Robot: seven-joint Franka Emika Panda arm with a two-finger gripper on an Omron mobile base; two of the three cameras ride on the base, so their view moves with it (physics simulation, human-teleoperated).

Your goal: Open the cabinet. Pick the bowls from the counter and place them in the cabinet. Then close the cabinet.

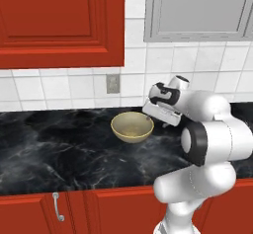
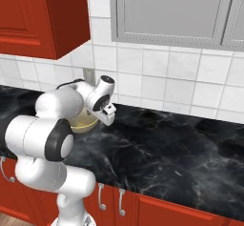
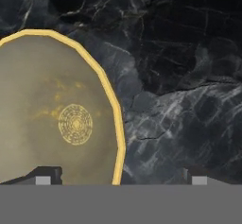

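Note:
A pale beige-yellow bowl [image 1: 132,127] [image 2: 85,122] [image 3: 56,119] stands upright on the black marble counter [image 1: 49,149] [image 2: 181,144] [image 3: 179,76]. In the right base view my arm hides part of it. My gripper [image 1: 159,115] [image 2: 106,118] [image 3: 121,176] hangs just above the bowl's right rim, open. In the hand view one fingertip [image 3: 43,176] is over the bowl's inside and the other over bare counter, with nothing gripped. The red cabinet [image 1: 59,20] [image 2: 43,15] is on the wall up and to the left, its visible door flat to the front; the handles are out of frame.
A grey-doored wall cabinet [image 1: 197,11] [image 2: 176,10] hangs to the right of the red one. A wall outlet [image 1: 112,83] [image 2: 88,73] sits in the white tiles behind the bowl. Red lower doors with short handles [image 1: 58,206] [image 2: 100,196] run under the counter.

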